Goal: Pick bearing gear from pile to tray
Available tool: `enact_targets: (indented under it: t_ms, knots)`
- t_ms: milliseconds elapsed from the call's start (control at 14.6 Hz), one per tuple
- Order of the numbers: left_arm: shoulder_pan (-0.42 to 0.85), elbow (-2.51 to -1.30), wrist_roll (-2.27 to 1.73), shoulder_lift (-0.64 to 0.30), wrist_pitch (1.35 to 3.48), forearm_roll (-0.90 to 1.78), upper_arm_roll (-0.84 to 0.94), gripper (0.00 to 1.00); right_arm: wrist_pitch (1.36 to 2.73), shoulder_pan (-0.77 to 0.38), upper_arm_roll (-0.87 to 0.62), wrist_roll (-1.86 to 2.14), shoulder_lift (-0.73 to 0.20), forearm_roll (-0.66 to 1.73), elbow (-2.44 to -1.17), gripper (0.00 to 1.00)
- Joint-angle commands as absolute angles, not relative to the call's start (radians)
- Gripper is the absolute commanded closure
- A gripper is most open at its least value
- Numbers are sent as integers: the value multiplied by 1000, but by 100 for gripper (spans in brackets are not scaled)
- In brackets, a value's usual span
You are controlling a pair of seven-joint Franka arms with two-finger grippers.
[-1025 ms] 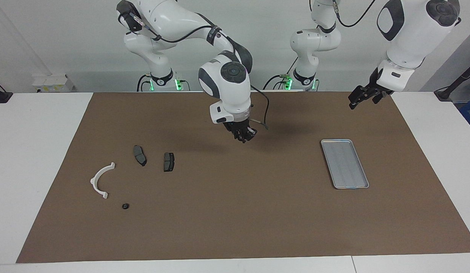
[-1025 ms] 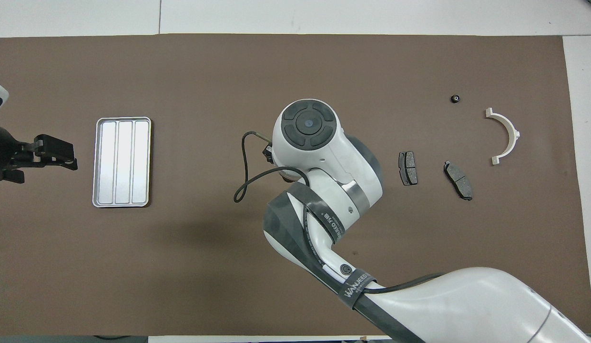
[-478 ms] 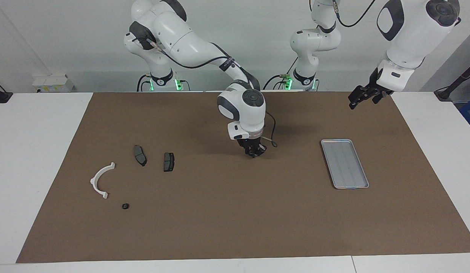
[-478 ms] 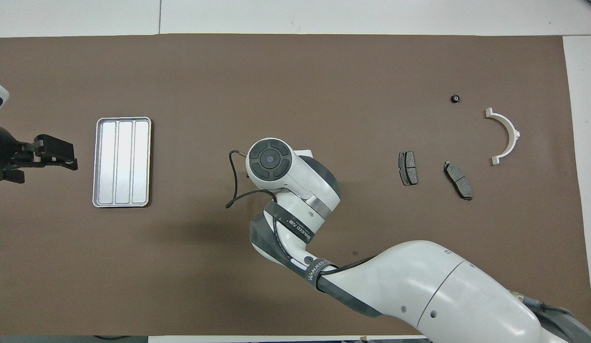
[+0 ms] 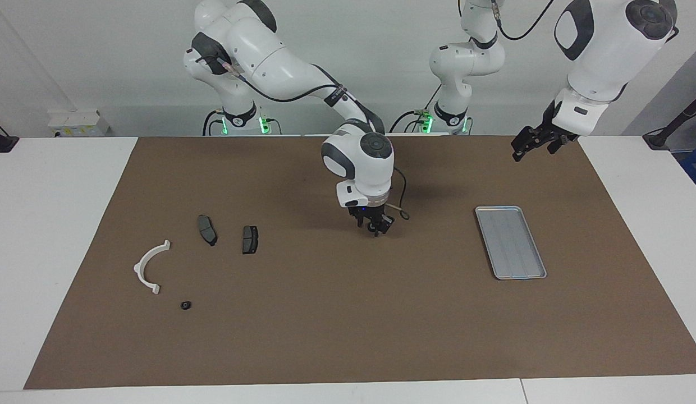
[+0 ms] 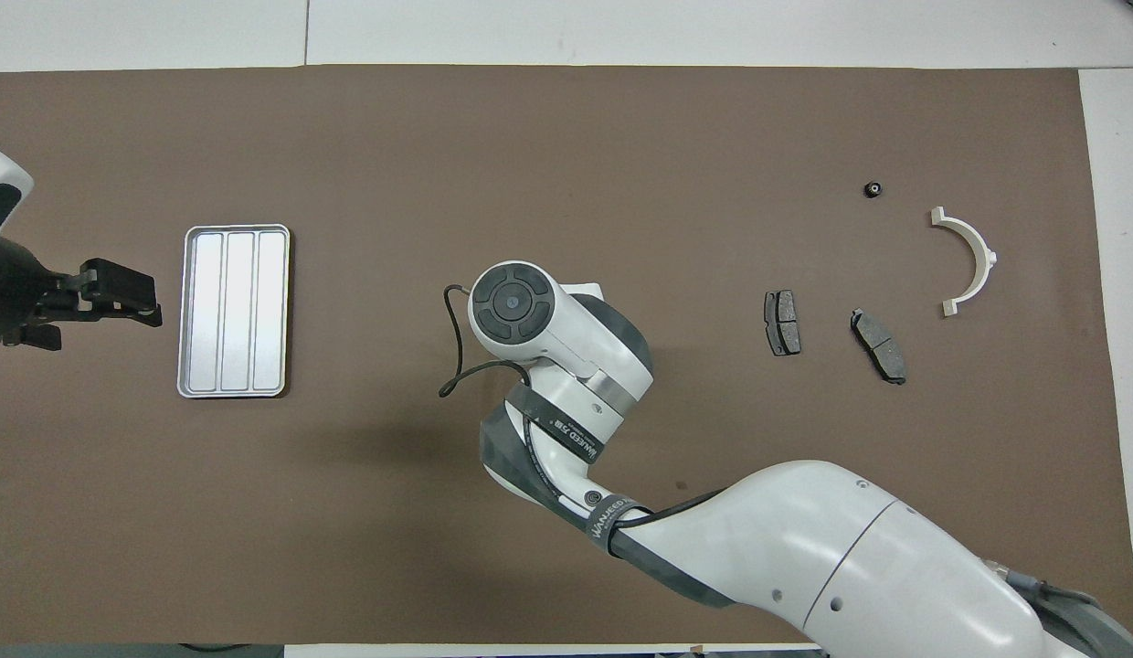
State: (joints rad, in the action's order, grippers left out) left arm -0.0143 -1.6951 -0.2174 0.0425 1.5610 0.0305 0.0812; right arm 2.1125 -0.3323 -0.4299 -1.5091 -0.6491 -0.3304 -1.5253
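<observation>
The pile lies toward the right arm's end of the mat: a white curved arc (image 5: pixel 150 266) (image 6: pixel 968 260), two dark grey pads (image 5: pixel 207 229) (image 5: pixel 250 239) and one tiny black ring (image 5: pixel 185 305) (image 6: pixel 873 189). The silver tray (image 5: pixel 509 241) (image 6: pixel 233 311) lies empty toward the left arm's end. My right gripper (image 5: pixel 376 227) is setting down a small black wheel at the mat middle, between the pile and the tray; in the overhead view its wrist (image 6: pixel 516 306) hides it. My left gripper (image 5: pixel 522 148) (image 6: pixel 119 297) waits in the air beside the tray.
A brown mat (image 5: pixel 348 336) covers most of the white table (image 5: pixel 56 224). A black cable loop (image 5: pixel 401 210) hangs from the right wrist. The right arm's forearm (image 6: pixel 804 557) spans the mat's near part in the overhead view.
My right gripper came down from high over the mat middle to just above it and shifted a little toward the tray. My left gripper drifted slightly toward the tray.
</observation>
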Motion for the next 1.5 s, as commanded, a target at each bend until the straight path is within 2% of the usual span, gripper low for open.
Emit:
enact_targets:
  t_ms: [0, 205, 342, 546, 751, 1093, 1434]
  knots:
    - [49, -1771, -289, 72, 1644, 51, 75, 0, 1956, -290, -440, -1491, -634, -345, -1407, 0]
    - [133, -1819, -403, 60, 1738, 51, 75, 0, 1849, -191, -443, -1187, -525, -257, -1382, 0]
    - [193, -1819, -503, 10, 1799, 51, 75, 0, 1793, -96, -442, -900, -473, -249, -1384, 0]
    - [299, -1821, -656, -84, 1922, 49, 75, 0, 1789, 52, -440, -537, -456, -247, -1388, 0]
    - [366, -1818, -748, -168, 2047, 49, 75, 0, 1856, 214, -440, -217, -457, -250, -1433, 0]
    - [495, -1798, -902, -354, 2183, 20, 69, 0, 2001, 328, -434, -78, -509, -284, -1489, 0]
    - [532, -1815, -946, -393, 2217, 11, 71, 0, 2089, 354, -430, -77, -672, -400, -1462, 0]
